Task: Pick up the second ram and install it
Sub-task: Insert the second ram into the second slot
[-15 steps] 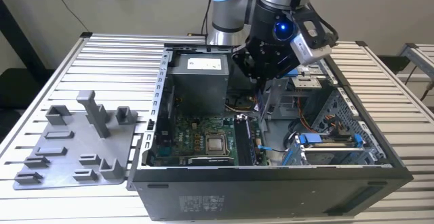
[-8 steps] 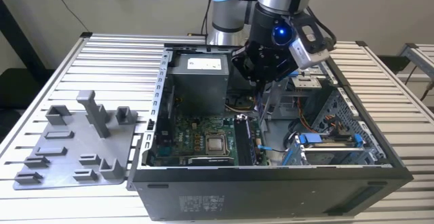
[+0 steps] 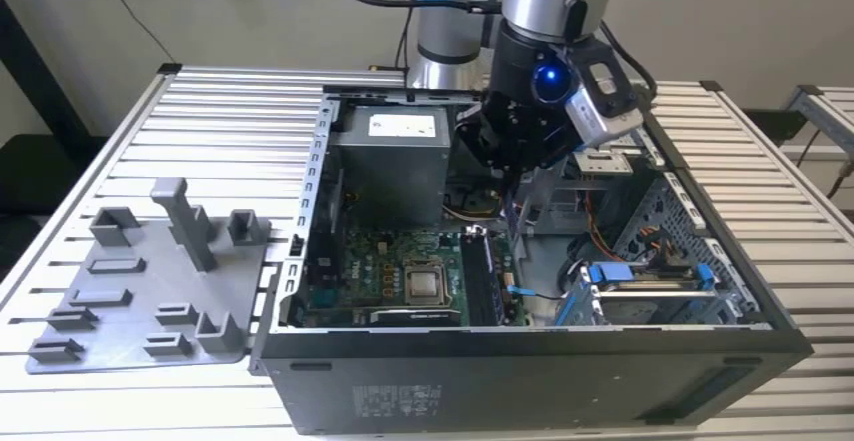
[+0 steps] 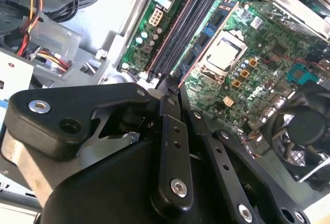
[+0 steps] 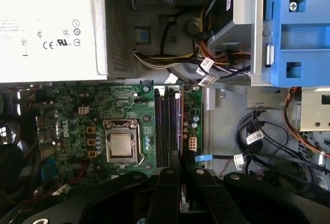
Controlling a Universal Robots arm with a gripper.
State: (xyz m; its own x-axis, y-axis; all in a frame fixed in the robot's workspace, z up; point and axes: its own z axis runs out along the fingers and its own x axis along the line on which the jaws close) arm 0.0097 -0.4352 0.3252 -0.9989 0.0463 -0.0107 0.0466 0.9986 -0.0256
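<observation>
My gripper (image 3: 515, 183) hangs inside the open computer case (image 3: 534, 361), above the memory slots (image 3: 487, 279) of the green motherboard. Its black fingers stand close together, shut on the second ram (image 3: 515, 213), a slim flat stick that hangs upright below them. In the first wrist view the stick shows nearly edge-on, in the second its flat face, reaching well out past the fingers. The gripper (image 5: 181, 158) sits directly over the long dark memory slots (image 5: 167, 126), beside the silver processor socket (image 5: 121, 145). In the second wrist view the gripper (image 4: 172, 82) points at the same slots (image 4: 183, 28).
A grey holder plate (image 3: 147, 291) with upright blocks lies outside the case at the exterior view's left. A grey power supply (image 3: 387, 161) fills the case's back. A blue drive cage (image 3: 641, 276) and loose cables (image 5: 258, 141) crowd the other side. A black fan (image 4: 304, 131) sits near the socket.
</observation>
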